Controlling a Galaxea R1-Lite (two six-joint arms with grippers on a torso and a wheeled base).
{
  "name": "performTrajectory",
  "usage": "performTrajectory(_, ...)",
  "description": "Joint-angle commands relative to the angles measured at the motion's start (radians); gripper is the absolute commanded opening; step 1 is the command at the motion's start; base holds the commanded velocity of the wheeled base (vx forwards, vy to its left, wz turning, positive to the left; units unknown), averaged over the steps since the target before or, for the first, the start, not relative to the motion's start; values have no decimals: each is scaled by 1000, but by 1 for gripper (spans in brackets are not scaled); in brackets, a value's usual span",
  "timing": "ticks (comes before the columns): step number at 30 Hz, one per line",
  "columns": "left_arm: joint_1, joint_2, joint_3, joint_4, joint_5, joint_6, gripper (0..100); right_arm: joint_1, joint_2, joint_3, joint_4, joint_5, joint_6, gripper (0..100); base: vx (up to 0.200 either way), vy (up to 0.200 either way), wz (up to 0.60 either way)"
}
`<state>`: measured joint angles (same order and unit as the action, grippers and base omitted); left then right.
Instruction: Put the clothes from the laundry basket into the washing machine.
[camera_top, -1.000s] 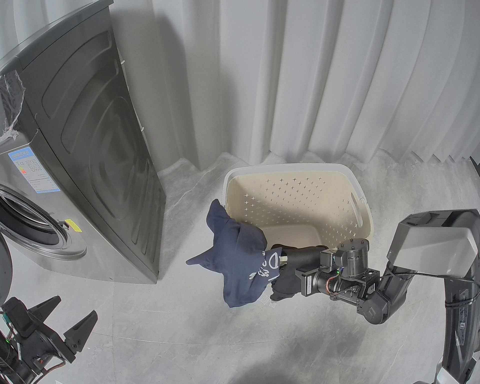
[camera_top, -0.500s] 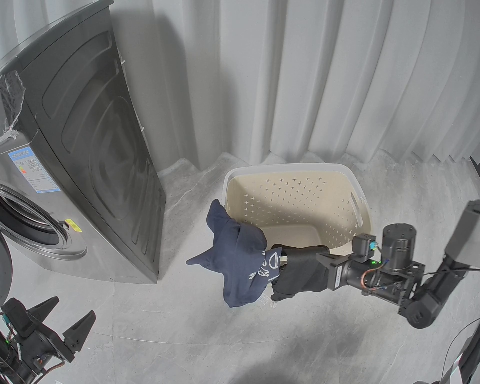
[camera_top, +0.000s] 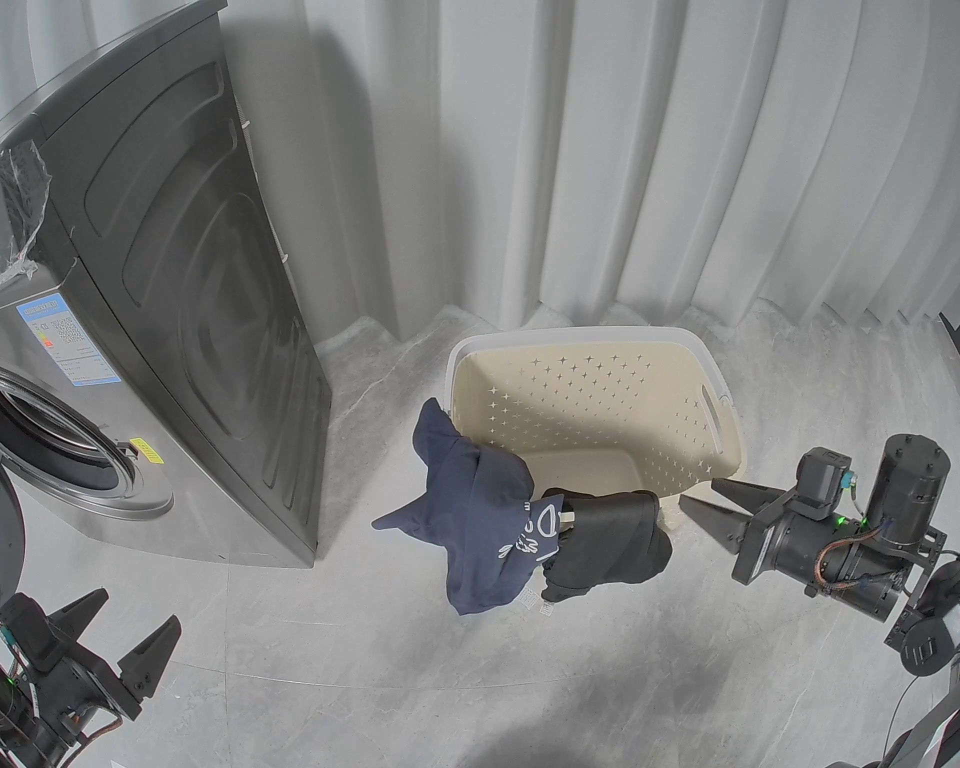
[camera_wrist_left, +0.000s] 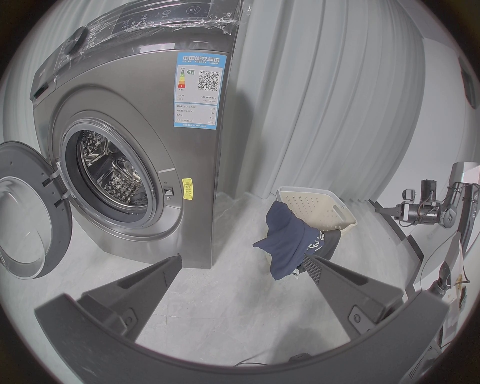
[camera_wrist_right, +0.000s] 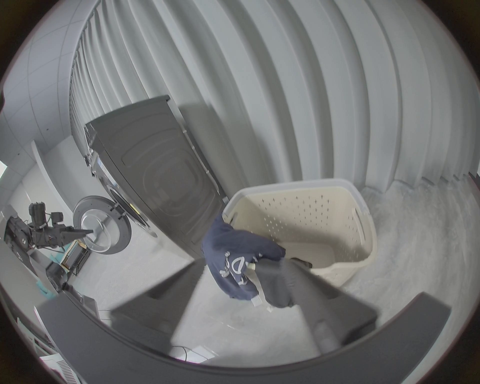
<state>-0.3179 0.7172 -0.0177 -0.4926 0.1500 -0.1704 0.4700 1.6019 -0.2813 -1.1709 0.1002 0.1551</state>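
Observation:
A cream laundry basket (camera_top: 590, 335) stands on the floor before the curtain. A navy garment (camera_top: 470, 515) hangs over its front left corner, and a black garment (camera_top: 605, 545) is draped over the front rim beside it. My right gripper (camera_top: 715, 508) is open and empty, level with the black garment and a short way to its right. My left gripper (camera_top: 100, 625) is open and empty, low at the near left, in front of the washing machine (camera_top: 170, 300). In the left wrist view the machine's door (camera_wrist_left: 30, 210) is swung open and the drum (camera_wrist_left: 110, 175) is bare.
White curtains (camera_top: 650, 150) close off the back, their hems pooling on the floor behind the basket. Open grey floor (camera_top: 400, 650) lies between basket and machine. The machine's side panel stands close to the basket's left.
My right arm has drawn back to the right, away from the black garment, which stays draped on the basket's rim. The left gripper has barely moved.

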Motion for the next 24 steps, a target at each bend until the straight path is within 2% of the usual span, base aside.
performTrajectory(1, 31, -39, 18, 5, -21, 9, 100, -1, 357, -3, 0, 1, -9, 100, 0, 0, 0)
performTrajectory(8, 31, -58, 18, 3, -23, 9, 100, 4, 532, -75, 0, -1, -12, 100, 0, 0, 0)
performTrajectory(11, 31, -58, 18, 3, -23, 6, 100, -2, 598, -131, 0, -1, -31, 100, 0, 0, 0)
performTrajectory(17, 31, -62, 18, 3, -52, 3, 100, -13, 699, -288, -1, -4, -46, 100, 0, 0, 0)
performTrajectory(24, 31, -73, 18, 5, -53, 3, 100, -40, 797, -484, 13, -22, -48, 100, 0, 0, 0)
